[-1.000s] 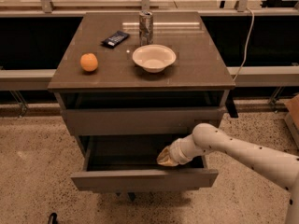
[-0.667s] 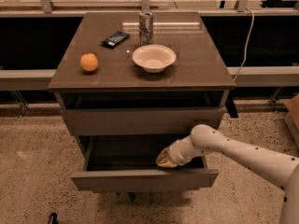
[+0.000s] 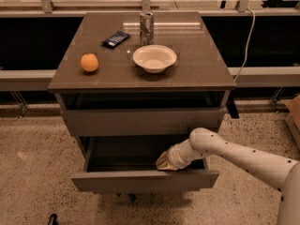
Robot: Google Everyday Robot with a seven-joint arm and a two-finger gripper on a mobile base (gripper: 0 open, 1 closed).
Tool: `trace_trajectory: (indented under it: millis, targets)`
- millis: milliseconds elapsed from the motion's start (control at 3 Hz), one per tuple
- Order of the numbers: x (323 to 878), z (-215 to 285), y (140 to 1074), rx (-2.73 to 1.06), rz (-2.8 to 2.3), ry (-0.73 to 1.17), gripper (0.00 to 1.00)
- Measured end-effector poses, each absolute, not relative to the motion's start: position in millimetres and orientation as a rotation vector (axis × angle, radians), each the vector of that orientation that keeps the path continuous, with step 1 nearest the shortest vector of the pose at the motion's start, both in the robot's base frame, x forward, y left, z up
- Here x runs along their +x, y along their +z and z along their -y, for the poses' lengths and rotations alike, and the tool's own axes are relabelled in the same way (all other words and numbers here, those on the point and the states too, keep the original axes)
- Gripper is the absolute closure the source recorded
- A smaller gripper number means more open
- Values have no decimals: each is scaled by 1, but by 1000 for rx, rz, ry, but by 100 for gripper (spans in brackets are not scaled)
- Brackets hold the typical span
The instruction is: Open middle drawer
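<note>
The middle drawer (image 3: 140, 180) stands pulled out from the grey-brown cabinet, and its dark inside shows empty. My white arm comes in from the lower right. The gripper (image 3: 162, 162) sits inside the drawer, just behind the right part of the drawer front and low against it. Above it, the taller upper drawer front (image 3: 140, 121) is slightly out from the cabinet body.
On the cabinet top (image 3: 197, 74) lie an orange (image 3: 89, 62), a white bowl (image 3: 154, 58), a metal can (image 3: 146, 28) and a dark snack packet (image 3: 116, 39). A railing and a dark recess run behind. Speckled floor (image 3: 33, 172) surrounds the cabinet; a cardboard box edge (image 3: 295, 116) is at the right.
</note>
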State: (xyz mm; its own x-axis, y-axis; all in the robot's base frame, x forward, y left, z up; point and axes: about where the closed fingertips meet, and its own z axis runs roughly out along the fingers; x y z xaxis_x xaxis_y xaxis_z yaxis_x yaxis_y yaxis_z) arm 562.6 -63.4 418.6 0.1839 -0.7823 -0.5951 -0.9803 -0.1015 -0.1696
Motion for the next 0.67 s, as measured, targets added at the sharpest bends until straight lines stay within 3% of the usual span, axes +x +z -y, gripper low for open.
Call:
trace_trajectory:
  millis: [667]
  targets:
    - [537, 62, 441, -2069, -1495, 552, 100]
